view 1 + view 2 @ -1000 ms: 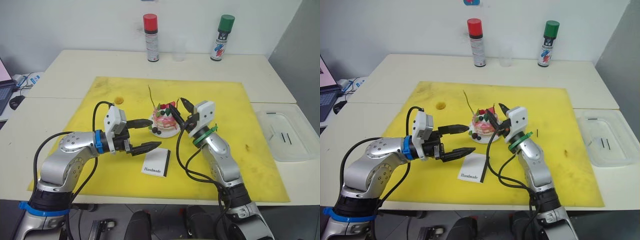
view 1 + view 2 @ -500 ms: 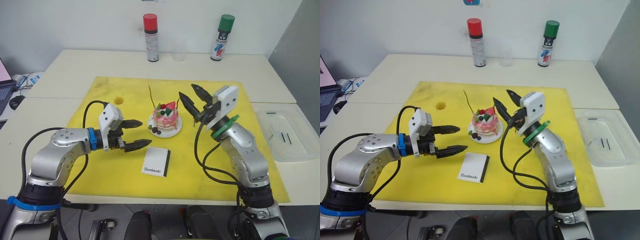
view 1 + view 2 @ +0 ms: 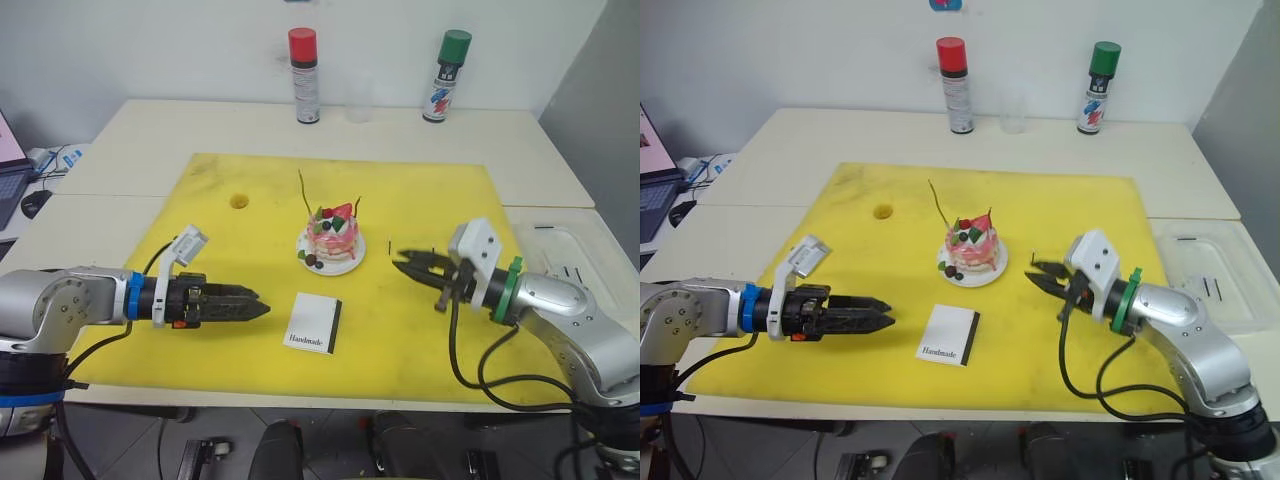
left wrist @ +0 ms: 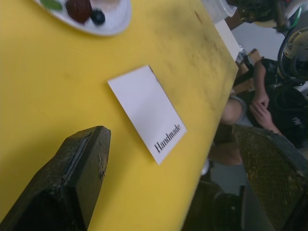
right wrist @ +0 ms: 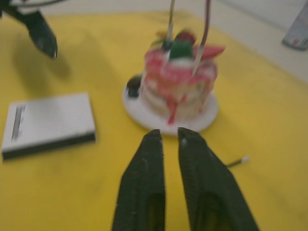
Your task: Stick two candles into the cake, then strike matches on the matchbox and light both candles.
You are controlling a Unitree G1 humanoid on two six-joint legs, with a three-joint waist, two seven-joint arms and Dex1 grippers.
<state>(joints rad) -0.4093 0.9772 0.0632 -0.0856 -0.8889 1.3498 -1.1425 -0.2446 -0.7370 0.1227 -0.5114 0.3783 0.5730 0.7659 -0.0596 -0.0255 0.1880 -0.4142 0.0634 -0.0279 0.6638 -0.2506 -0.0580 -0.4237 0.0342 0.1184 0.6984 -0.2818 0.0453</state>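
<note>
Left eye view has the cake [image 3: 332, 232] sitting on its white plate [image 3: 345, 265] in the middle of the yellow mat [image 3: 430, 200]. Two candles stick up out of the cake: a yellowish candle [image 3: 304, 194] leaning toward the robot's left, and a dark reddish candle [image 3: 354, 209] on the other side. The matchbox [image 3: 314, 323] lies flat on the mat, near the plate and closer to the robot.

The left gripper [image 3: 250, 304] is low over the mat, well to the left of the matchbox, pointing toward it. In the left wrist view its two fingers [image 4: 77, 168] are wide apart, with nothing between them, and the matchbox [image 4: 147, 111] lies on the mat beyond them. It touches nothing.

The right gripper [image 3: 405, 262] is low over the mat, to the right of the plate, pointing at the cake. In the right wrist view its two fingers [image 5: 149, 178] are almost together, with only a thin gap between them. Nothing can be seen held between them. A small thin stick with a pale tip [image 5: 237, 161] lies on the mat just beside them, but what it is cannot be told.

A red-capped spray can [image 3: 303, 62] and a green-capped spray can [image 3: 447, 63] stand at the far side of the table [image 3: 150, 125]. A clear tray [image 3: 590, 270] sits off the mat on the robot's right
</note>
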